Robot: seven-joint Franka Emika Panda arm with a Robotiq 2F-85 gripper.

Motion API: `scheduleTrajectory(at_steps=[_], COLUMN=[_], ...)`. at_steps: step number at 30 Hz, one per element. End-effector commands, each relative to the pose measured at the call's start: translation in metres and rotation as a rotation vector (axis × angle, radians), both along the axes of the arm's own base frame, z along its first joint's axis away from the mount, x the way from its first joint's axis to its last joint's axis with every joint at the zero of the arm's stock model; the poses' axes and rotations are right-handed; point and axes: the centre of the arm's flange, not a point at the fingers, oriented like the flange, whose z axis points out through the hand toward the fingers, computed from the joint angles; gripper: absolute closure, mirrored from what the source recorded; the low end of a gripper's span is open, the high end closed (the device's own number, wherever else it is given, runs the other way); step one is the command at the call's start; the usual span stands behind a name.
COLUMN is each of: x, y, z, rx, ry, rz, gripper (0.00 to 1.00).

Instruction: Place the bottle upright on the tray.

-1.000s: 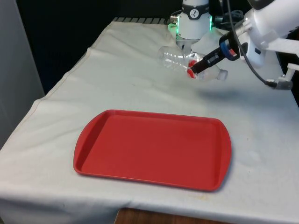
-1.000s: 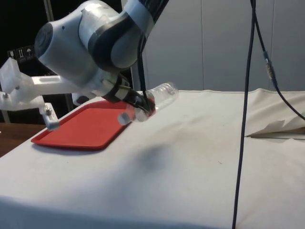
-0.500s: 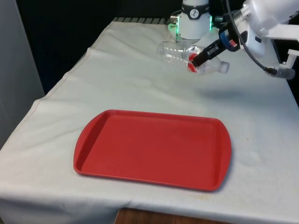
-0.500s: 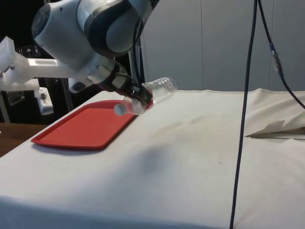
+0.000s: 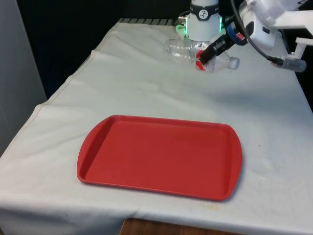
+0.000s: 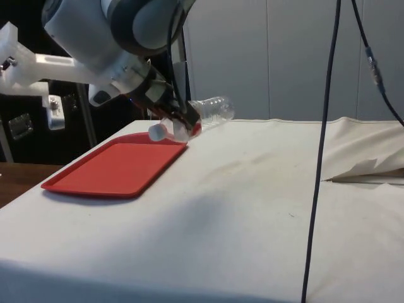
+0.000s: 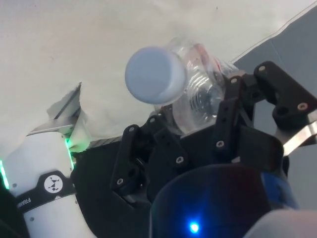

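Observation:
A clear plastic bottle [image 5: 183,52] with a white cap [image 5: 234,62] and a red label hangs on its side in the air, well above the cloth at the far end. My gripper [image 5: 202,59] is shut on the bottle at its label. In the side view the bottle [image 6: 211,113] tilts cap-down, with the gripper [image 6: 183,123] across its middle. In the wrist view the cap [image 7: 155,75] points at the camera and the fingers [image 7: 225,115] clamp the bottle's body. The red tray [image 5: 161,156] lies flat and empty near the table's front edge.
White cloth [image 5: 146,93] covers the table between the bottle and the tray. In the side view a black cable [image 6: 322,145] hangs down over the table, and a fold in the cloth [image 6: 366,170] rises by the far side.
The arm has lifted the bottle higher above the cloth. The bottle has turned closer to level. The grip has held.

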Motion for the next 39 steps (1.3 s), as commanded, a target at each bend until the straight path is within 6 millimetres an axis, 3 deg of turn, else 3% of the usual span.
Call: scheduleTrajectory(at_steps=[1, 21, 39], x=[0.001, 0.006, 0.038], y=[-0.002, -0.009, -0.028], z=[0.002, 0.008, 0.021], rx=[0.016, 0.037, 0.094], ry=[-0.003, 0.002, -0.074], rz=[-0.001, -0.014, 0.008], gripper=[0.86, 0.86, 0.86])
